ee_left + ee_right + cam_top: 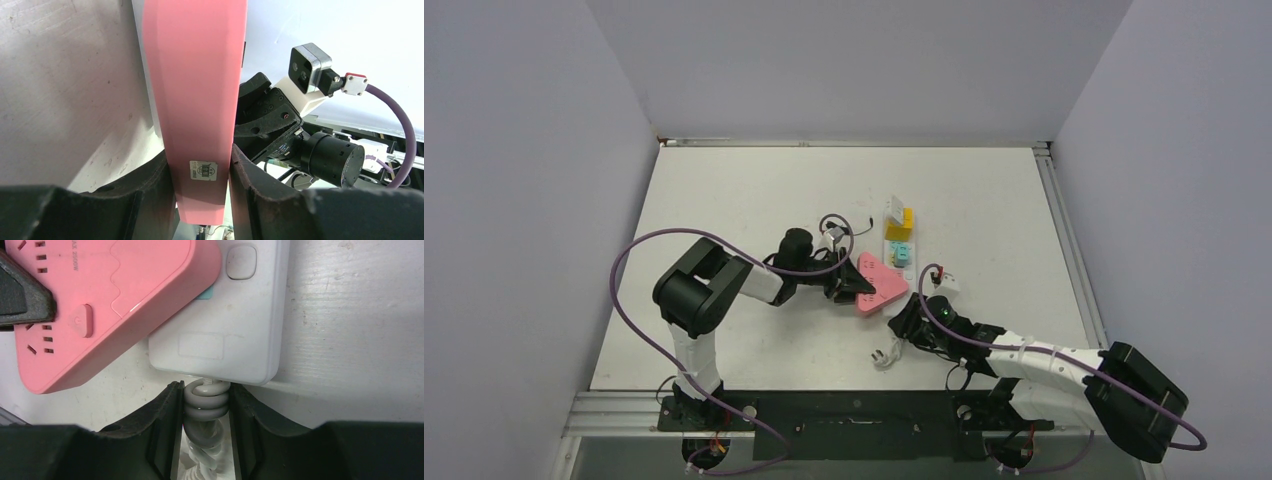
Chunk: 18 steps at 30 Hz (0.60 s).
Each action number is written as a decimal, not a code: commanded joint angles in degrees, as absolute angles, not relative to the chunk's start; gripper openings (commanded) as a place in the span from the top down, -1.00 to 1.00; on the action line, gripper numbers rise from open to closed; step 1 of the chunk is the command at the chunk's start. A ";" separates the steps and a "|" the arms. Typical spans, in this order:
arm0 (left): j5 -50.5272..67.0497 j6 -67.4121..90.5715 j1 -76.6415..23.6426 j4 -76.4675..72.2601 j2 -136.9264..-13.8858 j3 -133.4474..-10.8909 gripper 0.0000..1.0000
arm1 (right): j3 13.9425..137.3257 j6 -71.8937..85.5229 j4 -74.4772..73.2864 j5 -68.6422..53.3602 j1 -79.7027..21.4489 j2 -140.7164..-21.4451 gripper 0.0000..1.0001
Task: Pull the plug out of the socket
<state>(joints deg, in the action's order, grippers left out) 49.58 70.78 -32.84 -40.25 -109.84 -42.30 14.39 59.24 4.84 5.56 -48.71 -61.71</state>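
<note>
The socket is a long white power strip [894, 243] lying on the table; its near end with a button shows in the right wrist view [235, 330]. A pink triangular plug block [876, 285] sits on the strip's near part, tilted, and also shows in the right wrist view [100, 305]. My left gripper [849, 285] is shut on the pink plug [195, 100], one finger on each side; the gripper [199, 155] grips it near its label. My right gripper [907, 318] is shut on the strip's coiled white cord [206, 402], right at the strip's end; the gripper [205, 390] nearly touches the strip.
A yellow block [901, 220] and a teal block [902, 256] sit on the strip farther back. The cord's loose end [886, 356] lies by the right arm. A small black cable [834, 222] lies behind the left wrist. Walls enclose the table.
</note>
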 commanded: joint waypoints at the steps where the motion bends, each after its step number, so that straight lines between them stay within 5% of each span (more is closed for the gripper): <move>1: 49.66 72.71 -32.70 -45.84 -110.45 -41.92 0.84 | 13.98 59.45 8.53 6.21 -48.29 -63.05 0.89; 9: 50.18 76.95 -32.69 -52.04 -112.41 -40.62 1.00 | 13.97 59.11 8.61 6.39 -48.26 -64.71 0.89; 18: 45.44 67.89 -32.70 -40.98 -108.39 -40.52 1.00 | 14.72 59.33 8.39 5.99 -48.25 -63.60 0.89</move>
